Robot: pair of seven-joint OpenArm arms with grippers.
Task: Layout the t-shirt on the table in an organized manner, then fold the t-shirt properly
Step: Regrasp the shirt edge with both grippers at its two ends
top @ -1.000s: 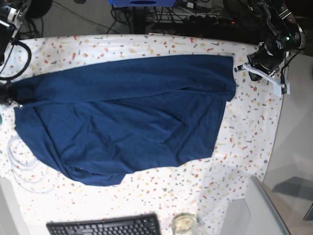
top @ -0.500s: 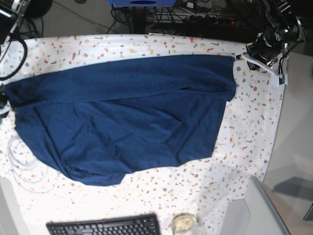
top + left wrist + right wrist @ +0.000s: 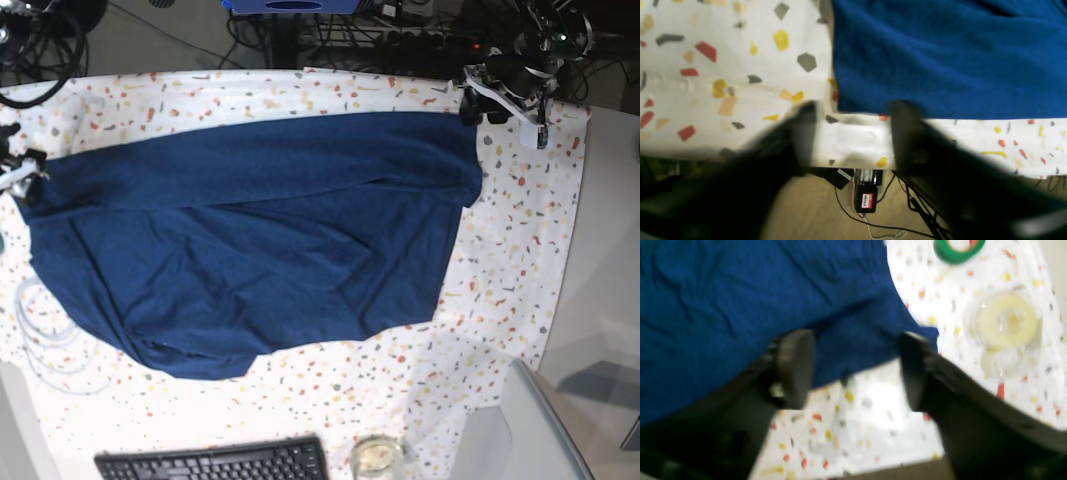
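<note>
Large plain navy-blue knit t-shirt [image 3: 250, 235] is seen spread across the bench [image 3: 520, 260], which is covered in white cloth flecked with red, yellow and grey chips; upper band of fabric lies fairly flat, lower part is creased and bunched toward the near-left corner in the base view. Left gripper [image 3: 853, 133] is positioned at the far edge of the bench just beside the shirt's corner; jaws are seen spread apart with only speckled cloth between them, nothing grasped, shirt hem just beyond the fingertips. Right gripper [image 3: 857, 370] is located at the opposite end of the shirt; jaws are likewise released, a flap of blue fabric is seen in the gap between them, not pinched by either finger [image 3: 795, 368]. Contact between fingers and fabric cannot be told, the view is blurred. A green tape ring [image 3: 958, 248] and a clear roll of tape [image 3: 1005, 321] are seen on the speckled cloth near that gripper. A black keyboard [image 3: 215, 462] and a small glass jar [image 3: 376, 458] are placed at the near edge, a coiled white cable [image 3: 45, 345] at the left side, well apart from the shirt's right end.
</note>
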